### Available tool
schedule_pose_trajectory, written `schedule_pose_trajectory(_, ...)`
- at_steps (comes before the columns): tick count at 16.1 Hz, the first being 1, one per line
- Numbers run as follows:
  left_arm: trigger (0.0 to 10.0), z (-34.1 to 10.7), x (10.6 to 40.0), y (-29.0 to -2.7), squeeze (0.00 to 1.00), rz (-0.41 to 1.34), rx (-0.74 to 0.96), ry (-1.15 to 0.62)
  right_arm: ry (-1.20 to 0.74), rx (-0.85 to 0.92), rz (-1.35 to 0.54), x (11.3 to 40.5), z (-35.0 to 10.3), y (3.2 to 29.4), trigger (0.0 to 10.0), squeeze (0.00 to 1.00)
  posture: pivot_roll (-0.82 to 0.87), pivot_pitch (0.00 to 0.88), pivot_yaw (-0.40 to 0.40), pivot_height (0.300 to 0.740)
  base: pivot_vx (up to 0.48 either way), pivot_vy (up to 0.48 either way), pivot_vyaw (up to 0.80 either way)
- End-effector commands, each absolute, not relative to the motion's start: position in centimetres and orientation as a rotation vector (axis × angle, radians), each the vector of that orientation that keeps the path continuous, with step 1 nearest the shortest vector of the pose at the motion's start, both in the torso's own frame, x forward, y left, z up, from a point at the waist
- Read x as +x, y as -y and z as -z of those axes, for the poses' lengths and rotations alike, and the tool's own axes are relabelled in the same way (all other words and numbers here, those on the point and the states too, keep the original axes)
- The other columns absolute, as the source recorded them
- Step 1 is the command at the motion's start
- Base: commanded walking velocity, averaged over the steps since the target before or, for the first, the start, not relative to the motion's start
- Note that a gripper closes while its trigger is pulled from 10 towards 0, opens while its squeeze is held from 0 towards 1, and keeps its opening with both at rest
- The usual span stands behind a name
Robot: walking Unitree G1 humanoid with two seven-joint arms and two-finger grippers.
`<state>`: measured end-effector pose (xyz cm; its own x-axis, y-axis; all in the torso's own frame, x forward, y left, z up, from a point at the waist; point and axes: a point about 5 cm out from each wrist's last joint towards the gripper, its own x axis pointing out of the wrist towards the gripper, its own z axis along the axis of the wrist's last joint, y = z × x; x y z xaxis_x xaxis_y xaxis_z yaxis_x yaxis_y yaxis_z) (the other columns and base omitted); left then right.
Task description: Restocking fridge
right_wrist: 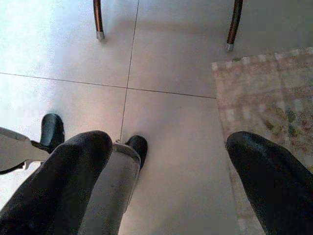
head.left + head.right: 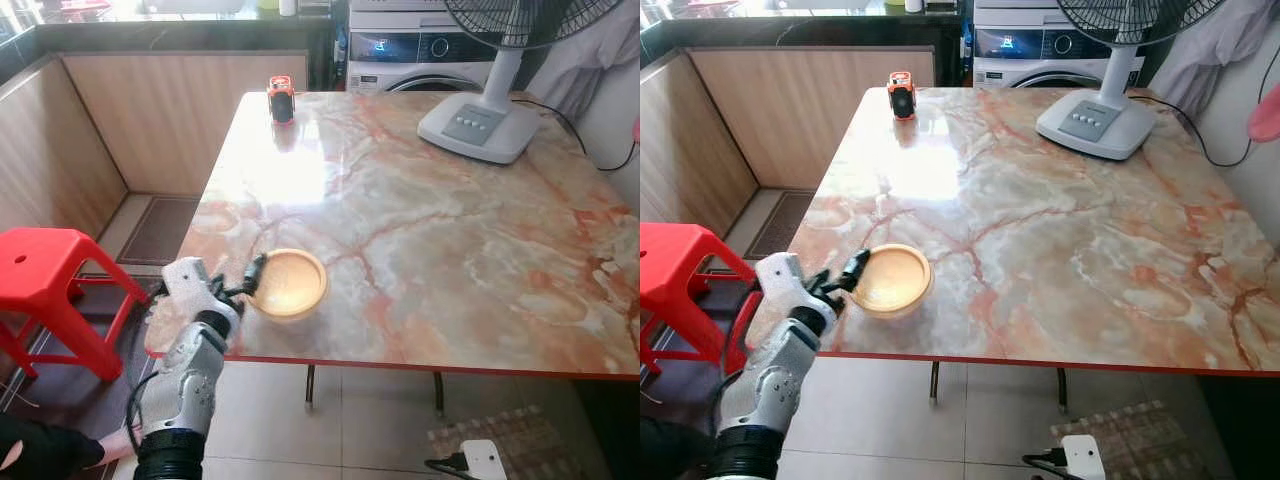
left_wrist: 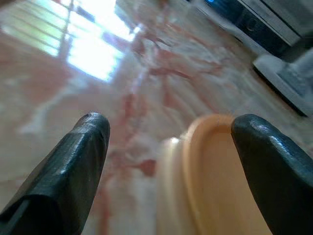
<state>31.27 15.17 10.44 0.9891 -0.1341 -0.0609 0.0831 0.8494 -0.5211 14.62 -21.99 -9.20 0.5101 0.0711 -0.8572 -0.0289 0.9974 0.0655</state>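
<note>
A shallow tan bowl [image 2: 288, 284] sits on the marble table [image 2: 450, 250] near its front left corner. My left gripper [image 2: 247, 282] is at the bowl's left rim, open. In the left wrist view the bowl's rim [image 3: 195, 161] stands between the two black fingertips [image 3: 90, 134], one outside the bowl and the other over its inside. My right gripper [image 1: 168, 142] hangs open over the tiled floor with nothing between its fingers.
A white fan base [image 2: 478, 125] stands at the table's far right, and a small orange and black object [image 2: 281, 98] at its far left. A red stool [image 2: 45, 270] is left of the table. A washing machine [image 2: 420, 48] stands behind, and a rug [image 1: 264, 98] lies under the table.
</note>
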Motion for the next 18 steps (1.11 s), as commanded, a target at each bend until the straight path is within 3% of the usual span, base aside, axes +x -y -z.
schedule_pose_trajectory(1, 10.0, -10.2, 31.3, -14.8, 0.0, 0.155, -0.555, -0.11, -1.034, 0.041, -0.054, 14.4, 9.2, 22.1, 10.0, 0.0, -0.03, 0.043, -0.006, 0.74, 0.0, 0.0, 0.0)
schedule_pose_trajectory(18, 10.0, -8.9, 31.7, -13.7, 0.0, 0.275, -0.619, -0.144, -1.028, 0.015, -0.079, 14.7, 9.1, 22.1, 10.0, 0.0, -0.03, 0.047, -0.019, 0.74, 0.0, 0.0, 0.0)
